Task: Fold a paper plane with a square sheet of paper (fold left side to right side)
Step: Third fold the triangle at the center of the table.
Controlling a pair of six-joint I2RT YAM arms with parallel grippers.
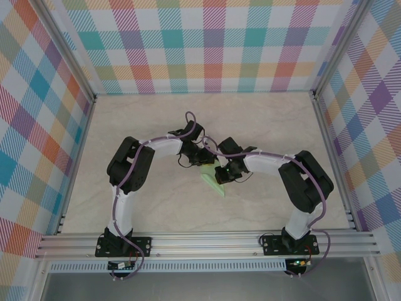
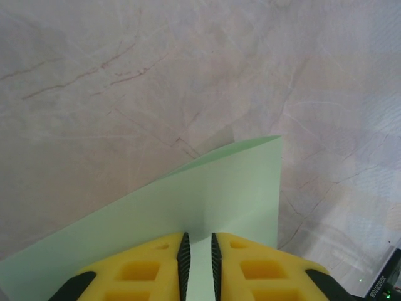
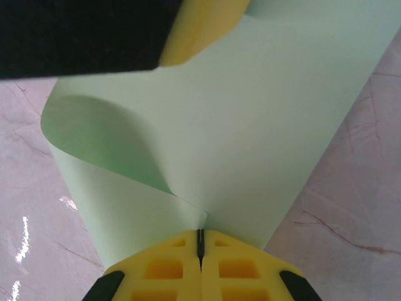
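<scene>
The square sheet of paper [image 1: 212, 184] lay near the middle of the counter [image 1: 156, 119], a small pale green wedge between the two arms in the top view, too small there to show its form. The right wrist view gave that form: the sheet [image 3: 263, 125] was partly lifted, its left portion curling over in a soft loop whose edge ran down into the fingertips. The right end effector [image 3: 200, 233] had its yellow fingers pressed together, pinching that curled edge at their seam. At the top of the same view a yellow finger [image 3: 203, 25] of the other arm sat against the paper. From the left wrist camera the sheet [image 2: 207, 194] appeared as a flat slanted panel with one sharp corner over the marbled counter [image 2: 125, 75]. The left end effector [image 2: 197, 237] had its fingers a narrow gap apart with green showing between them; it possibly rested on the sheet, though contact could not be confirmed. From above, the left end effector [image 1: 202, 157] and the right end effector [image 1: 223, 174] stood close together over the paper.
</scene>
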